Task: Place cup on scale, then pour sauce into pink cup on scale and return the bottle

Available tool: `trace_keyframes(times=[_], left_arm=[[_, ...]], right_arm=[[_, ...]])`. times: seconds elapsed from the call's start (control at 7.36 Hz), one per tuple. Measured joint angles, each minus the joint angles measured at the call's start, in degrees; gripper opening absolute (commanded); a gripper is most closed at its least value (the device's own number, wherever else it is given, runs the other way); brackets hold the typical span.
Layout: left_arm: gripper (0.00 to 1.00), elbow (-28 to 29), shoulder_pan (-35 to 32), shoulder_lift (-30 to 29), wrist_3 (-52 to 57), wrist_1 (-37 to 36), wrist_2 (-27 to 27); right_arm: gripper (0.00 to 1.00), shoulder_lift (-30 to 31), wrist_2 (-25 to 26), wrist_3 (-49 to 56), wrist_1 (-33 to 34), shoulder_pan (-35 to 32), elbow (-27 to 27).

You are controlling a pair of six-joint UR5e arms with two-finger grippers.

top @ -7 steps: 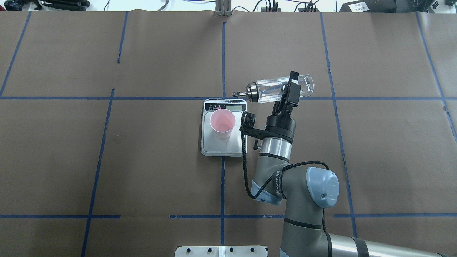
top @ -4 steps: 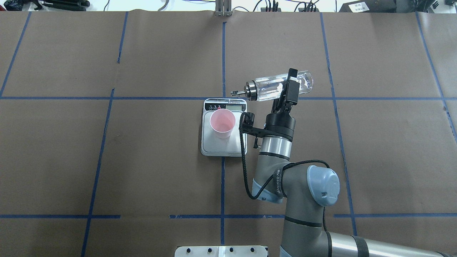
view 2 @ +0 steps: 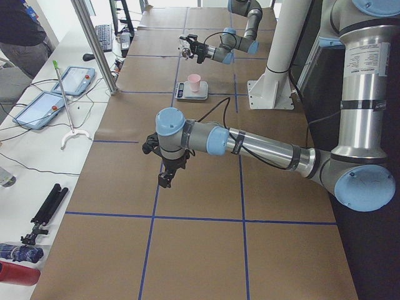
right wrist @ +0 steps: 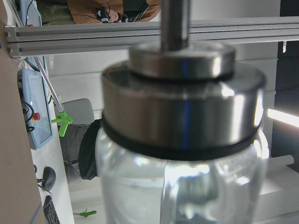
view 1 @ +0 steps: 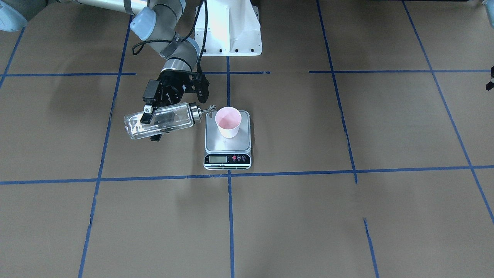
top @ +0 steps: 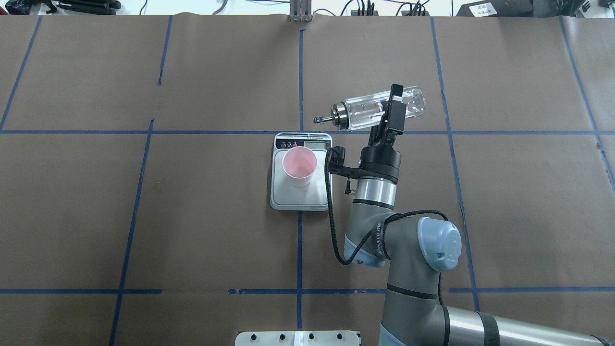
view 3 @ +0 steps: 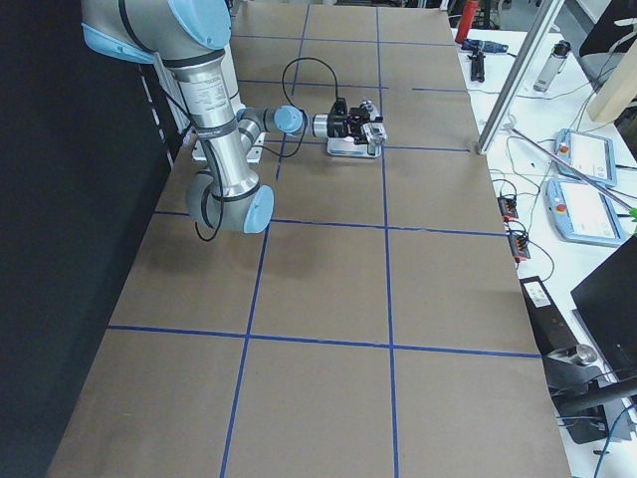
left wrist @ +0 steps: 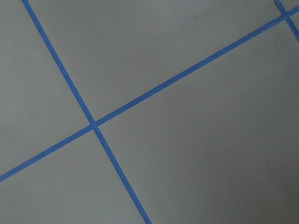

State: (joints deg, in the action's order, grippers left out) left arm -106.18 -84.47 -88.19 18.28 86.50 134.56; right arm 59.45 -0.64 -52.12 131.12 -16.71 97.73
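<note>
The pink cup (top: 299, 166) stands upright on the silver scale (top: 298, 198), toward its display end. My right gripper (top: 393, 106) is shut on the clear glass bottle (top: 367, 111), which lies almost level in the air beyond the scale's right far corner. Its metal spout (top: 319, 118) points left, above the scale's display end and short of the cup. The front-facing view shows the bottle (view 1: 166, 119) beside the cup (view 1: 228, 121), spout near the rim. The sauce is hard to make out through the glass. The left gripper (view 2: 164, 180) hangs far from the scale; I cannot tell its state.
The white robot base (view 1: 229, 27) sits at the near edge, in front of the scale. Blue tape lines cross the brown paper table (top: 144, 216). Along the far side runs a bench with tablets (view 2: 37, 106), tools and a person (view 2: 22, 28). The left wrist view shows only paper and tape.
The right arm has carried the bottle farther from the robot and slightly right. The spout has drawn back from the scale's display. Cup and scale have not moved.
</note>
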Motion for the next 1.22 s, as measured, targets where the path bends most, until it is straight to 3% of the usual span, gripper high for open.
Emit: trace_keyframes(times=[1.22], left_arm=[[1.00,-0.1,-0.6,1.4,0.1,0.0,1.2]], right_arm=[[0.00,-0.4,3.3,0.3,0.0,-0.9,0.0]])
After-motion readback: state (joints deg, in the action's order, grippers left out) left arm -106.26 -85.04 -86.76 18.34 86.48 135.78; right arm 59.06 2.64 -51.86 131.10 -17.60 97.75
